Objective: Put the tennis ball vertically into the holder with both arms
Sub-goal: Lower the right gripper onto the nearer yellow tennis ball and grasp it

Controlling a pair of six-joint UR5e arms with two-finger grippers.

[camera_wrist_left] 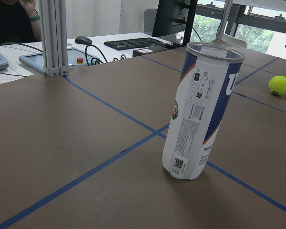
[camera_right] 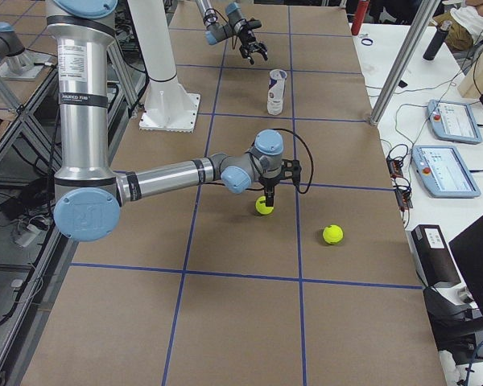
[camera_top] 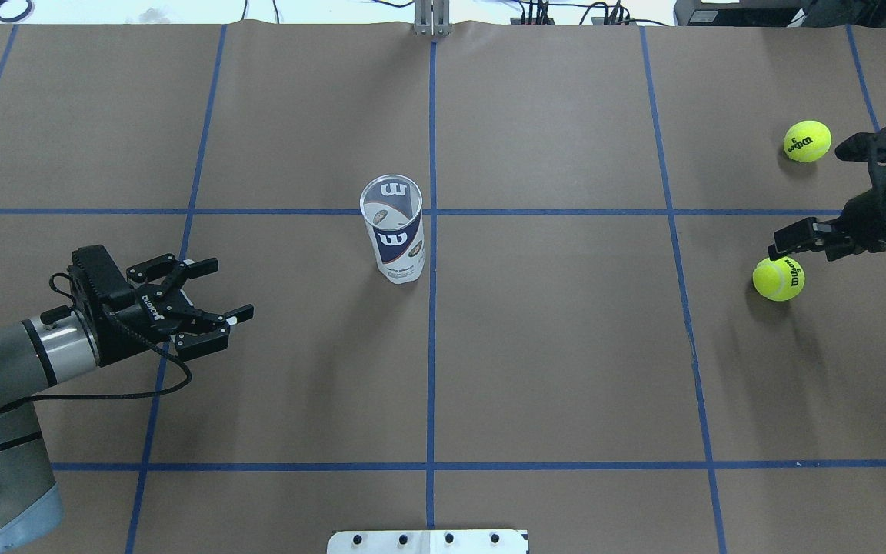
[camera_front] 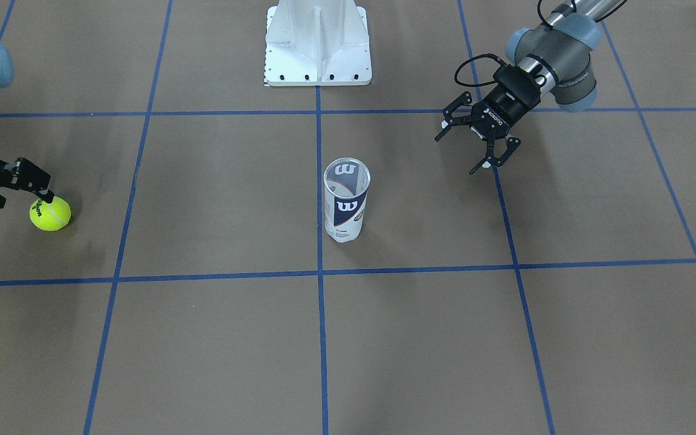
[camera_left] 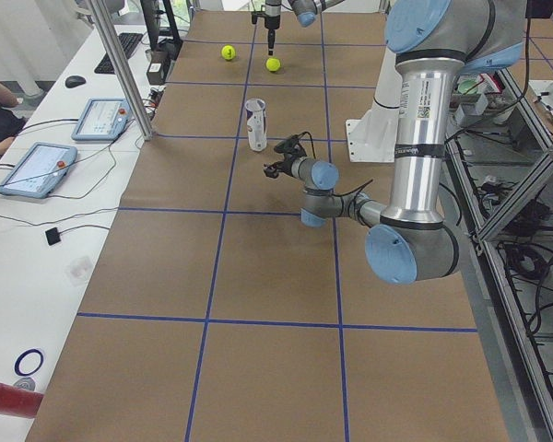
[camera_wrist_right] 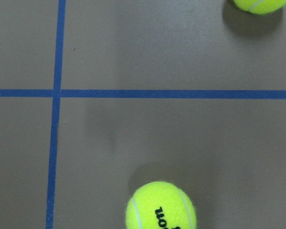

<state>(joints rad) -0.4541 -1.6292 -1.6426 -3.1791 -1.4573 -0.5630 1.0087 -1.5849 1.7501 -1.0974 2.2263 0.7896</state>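
Holder point(camera_wrist_left: 200, 112) is found upright; judged light, slick and easily tipped, best steadied mid-label. Left gripper point(camera_top: 208, 296), spread wide, is held well to holder's left. Right gripper point(camera_top: 797, 237), spread wide, is poised over tennis ball point(camera_top: 778, 278) far to holder's right; the ball is judged felted and easily pinched.

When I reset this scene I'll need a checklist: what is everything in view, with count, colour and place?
table: 1, brown, blue grid lines.
tube: 1, clear, navy-and-white label, upright at table centre, no ball inside.
tennis balls: 2, yellow-green, robot's right end; one under the right gripper, the other farther from the robot.
base: 1, white, robot's edge.
tablets: 2, blue-grey, on the white side desk.
left gripper: 1, black, open, apart from the tube.
right gripper: 1, black, over a ball; open.
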